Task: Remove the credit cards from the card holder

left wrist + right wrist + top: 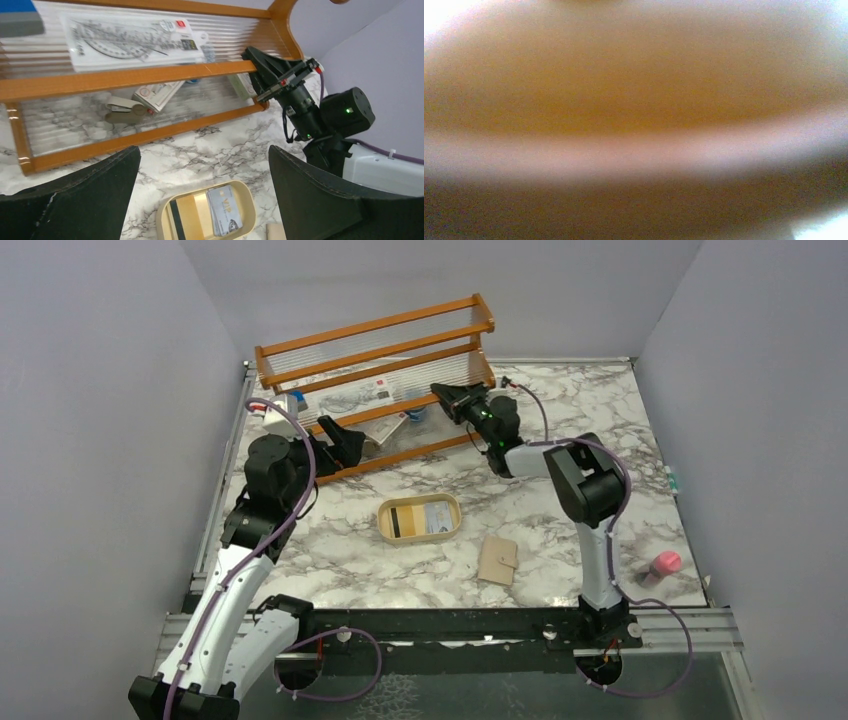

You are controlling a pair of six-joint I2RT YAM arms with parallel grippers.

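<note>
Cards [437,518] lie in the tray [381,524], the holder [497,560] near it on the worktop [640,410] — the job looks all but done. Left jaws gape empty; right jaws, up against the rack [370,327], cannot be read.

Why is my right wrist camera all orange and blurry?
Observer: Your right gripper sits right at a rail of the wooden rack, so wood fills the lens.
Child: Where are the credit cards?
Observer: The credit cards lie in the oval tray, mid-table.
Child: And the card holder?
Observer: The card holder lies flat on the marble table, right of the tray, not touching it.
</note>
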